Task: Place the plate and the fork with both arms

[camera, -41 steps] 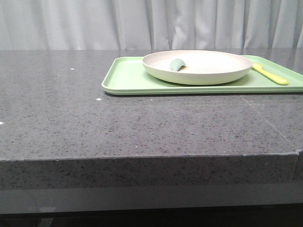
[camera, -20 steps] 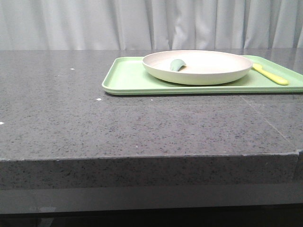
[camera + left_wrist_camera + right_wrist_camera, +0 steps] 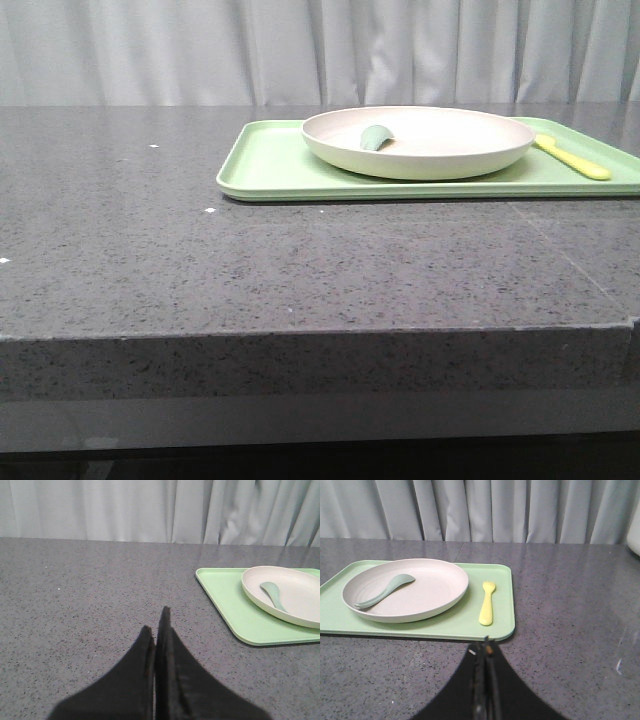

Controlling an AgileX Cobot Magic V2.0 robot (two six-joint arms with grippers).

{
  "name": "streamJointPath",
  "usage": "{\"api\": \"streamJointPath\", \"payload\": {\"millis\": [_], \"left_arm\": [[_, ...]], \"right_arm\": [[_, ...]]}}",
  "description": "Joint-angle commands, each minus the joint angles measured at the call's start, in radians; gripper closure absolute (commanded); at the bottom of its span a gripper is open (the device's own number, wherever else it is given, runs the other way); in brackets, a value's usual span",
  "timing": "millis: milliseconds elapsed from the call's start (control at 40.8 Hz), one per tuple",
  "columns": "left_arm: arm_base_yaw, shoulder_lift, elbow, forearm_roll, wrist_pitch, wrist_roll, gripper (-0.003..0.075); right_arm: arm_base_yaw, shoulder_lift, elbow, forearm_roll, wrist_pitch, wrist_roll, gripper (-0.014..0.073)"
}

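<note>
On tray [image 3: 270, 165]: your plate [image 3: 440, 150], a green-grey spoon [image 3: 385, 590] inside it.
Fork [image 3: 486, 603]: on tray, beside plate.
Left tool [image 3: 156, 630]: closed, empty, above counter [image 3: 300, 270].
Right tool [image 3: 485, 655]: closed, empty.

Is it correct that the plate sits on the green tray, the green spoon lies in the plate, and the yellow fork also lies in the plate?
Not fully. The fork does not lie in the plate; it lies on the green tray beside the plate, as the right wrist view shows. The rest holds: the plate sits on the tray, and the green spoon lies in the plate.
</note>
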Motion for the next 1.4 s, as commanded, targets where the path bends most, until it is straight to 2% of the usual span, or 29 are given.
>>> {"api": "streamJointPath", "payload": {"millis": [0, 808, 955, 1225, 1372], "left_arm": [[0.003, 0.009, -0.027, 0.0, -0.084, -0.003, 0.0738], [0.007, 0.003, -0.004, 0.003, -0.112, -0.001, 0.0738], [0.064, -0.057, 0.065, 0.007, -0.141, 0.025, 0.0738], [0.241, -0.262, 0.236, 0.007, -0.165, 0.025, 0.0738], [0.272, -0.334, 0.329, 0.007, -0.235, 0.025, 0.0738]], "right_arm": [[0.002, 0.011, -0.026, -0.009, -0.089, -0.008, 0.0659], [0.002, 0.011, -0.026, -0.009, -0.089, -0.008, 0.0659], [0.002, 0.011, -0.026, -0.009, -0.089, -0.008, 0.0659], [0.002, 0.011, -0.026, -0.009, -0.089, -0.008, 0.0659], [0.002, 0.011, -0.026, -0.009, -0.089, -0.008, 0.0659]]}}
